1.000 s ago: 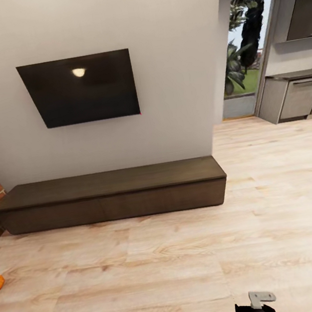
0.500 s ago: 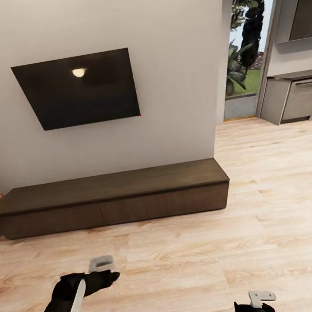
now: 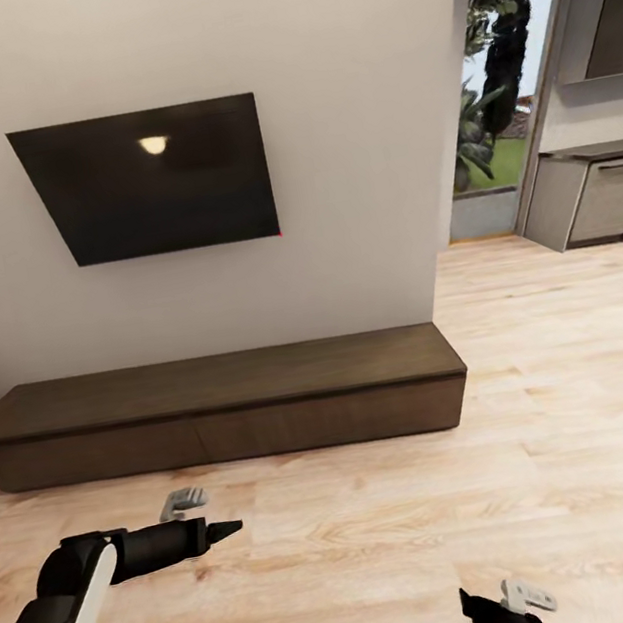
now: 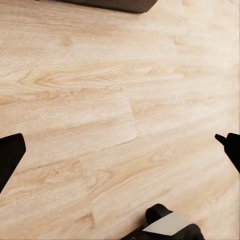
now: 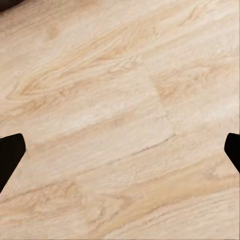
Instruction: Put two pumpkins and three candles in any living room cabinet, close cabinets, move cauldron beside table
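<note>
Faced cabinet (image 3: 216, 408), fronts closed; I judged stowing not begun. Left gripper (image 4: 120, 150) and right gripper (image 5: 120, 150) fingers spread, empty.

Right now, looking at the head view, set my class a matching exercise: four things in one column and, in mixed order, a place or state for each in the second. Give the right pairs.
Column one:
1. cabinet
2. television
3. left claw
4. kitchen unit

Column two:
A. mounted on the grey wall
B. reaching forward over the wooden floor
C. long, low and dark brown, fronts closed, against the wall
D. far off at the right, beyond the doorway with greenery

Pairs: 1-C, 2-A, 3-B, 4-D
</note>
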{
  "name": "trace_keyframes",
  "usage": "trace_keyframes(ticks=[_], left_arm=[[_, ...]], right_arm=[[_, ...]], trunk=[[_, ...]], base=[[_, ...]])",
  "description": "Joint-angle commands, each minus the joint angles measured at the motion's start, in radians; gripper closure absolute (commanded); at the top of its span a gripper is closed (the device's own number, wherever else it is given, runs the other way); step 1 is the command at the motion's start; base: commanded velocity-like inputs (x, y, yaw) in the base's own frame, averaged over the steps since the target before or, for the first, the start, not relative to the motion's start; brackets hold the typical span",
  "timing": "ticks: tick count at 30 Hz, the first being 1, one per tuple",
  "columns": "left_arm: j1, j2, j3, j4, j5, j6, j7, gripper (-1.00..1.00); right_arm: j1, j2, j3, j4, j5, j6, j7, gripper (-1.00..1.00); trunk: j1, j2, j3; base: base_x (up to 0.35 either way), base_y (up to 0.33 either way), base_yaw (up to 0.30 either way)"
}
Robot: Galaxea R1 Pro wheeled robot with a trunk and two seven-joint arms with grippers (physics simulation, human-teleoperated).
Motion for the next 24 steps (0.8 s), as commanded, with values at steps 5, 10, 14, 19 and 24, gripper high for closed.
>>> trace_keyframes(ticks=[5, 10, 14, 19, 24], left_arm=[[-0.001, 0.007, 0.003, 0.007, 0.035, 0.004, -0.008, -1.00], [-0.001, 0.030, 0.011, 0.007, 0.081, 0.004, -0.008, -1.00], [-0.001, 0.033, 0.008, 0.007, 0.094, 0.004, -0.008, -1.00], [-0.001, 0.036, 0.005, 0.007, 0.118, 0.004, -0.010, -1.00], [0.000, 0.042, -0.029, 0.008, 0.200, 0.005, -0.057, -1.00]], right_arm=[[-0.003, 0.001, -0.011, -0.012, -0.182, -0.037, 0.058, -1.00], [-0.046, 0.000, -0.016, -0.013, -0.234, -0.084, 0.074, -1.00], [-0.071, -0.002, -0.017, -0.016, -0.394, -0.088, 0.162, -1.00], [-0.087, -0.007, -0.018, -0.019, -0.610, -0.023, 0.373, -1.00], [-0.113, -0.002, -0.014, -0.019, -0.660, -0.031, 0.424, -1.00]], trunk=[[0.001, 0.000, -0.001], [0.001, 0.000, -0.001], [0.001, 0.000, -0.001], [0.001, 0.000, -0.001], [0.001, 0.000, -0.001]], base=[[0.331, 0.000, 0.000], [0.333, 0.000, 0.000], [0.333, 0.000, 0.000], [0.250, 0.000, 0.000], [0.039, 0.000, 0.000]])
